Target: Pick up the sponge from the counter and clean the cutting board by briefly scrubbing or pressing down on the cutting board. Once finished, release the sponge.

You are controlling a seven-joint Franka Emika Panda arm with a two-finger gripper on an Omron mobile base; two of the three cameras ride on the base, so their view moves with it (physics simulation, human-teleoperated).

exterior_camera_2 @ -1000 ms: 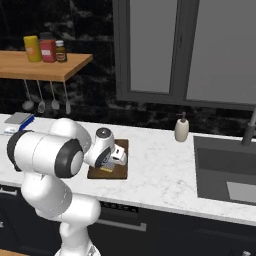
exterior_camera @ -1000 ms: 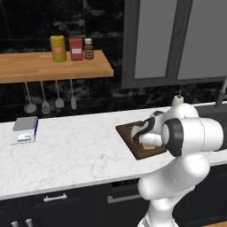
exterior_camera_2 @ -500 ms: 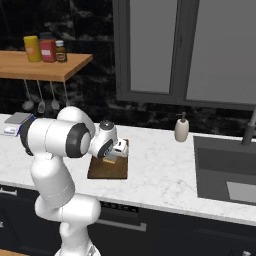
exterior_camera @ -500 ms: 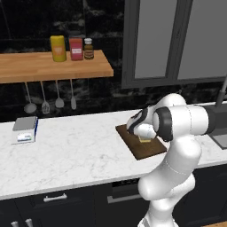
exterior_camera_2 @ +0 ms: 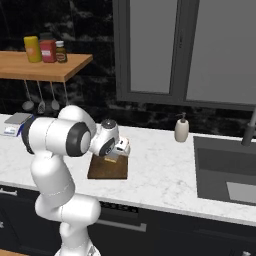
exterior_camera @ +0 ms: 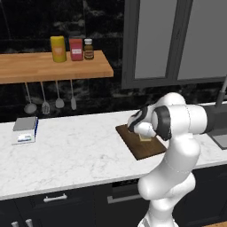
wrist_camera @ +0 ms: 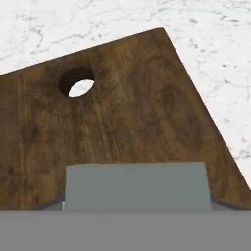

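Now over the cutting board [exterior_camera: 142, 144], gripper [exterior_camera_2: 114, 156] low, hand bent down from the elbow. Sponge [exterior_camera_2: 111, 159] seen as a yellow block between hand and board in the right base view; same yellow patch [exterior_camera: 145, 138] under the hand in the left base view. Grey scouring face [wrist_camera: 136, 185] at the bottom of the hand view, flat against the brown wood. Looks clamped on the sponge, but fingertips hidden; jaw gap cannot be told. Whether sponge presses the board or sits just above: cannot tell for sure, appears touching.

Board lying flat on the counter [exterior_camera: 75, 155], around the middle of its depth, round hole [wrist_camera: 76, 81] showing white marble through it. Board corner pointing away in the hand view, marble [wrist_camera: 206, 44] beyond.

Elsewhere: grey-and-white box [exterior_camera: 25, 130] with blue edge at far left of the counter, well apart from the board. Wooden shelf [exterior_camera: 48, 66] above with yellow canister [exterior_camera: 57, 48], red jar [exterior_camera: 76, 48], small dark bottle [exterior_camera: 88, 48]; labels too small to read. Utensils [exterior_camera: 51, 99] hanging under the shelf. Soap dispenser [exterior_camera_2: 181, 129] by the sink [exterior_camera_2: 225, 167]. No legible writing anywhere.
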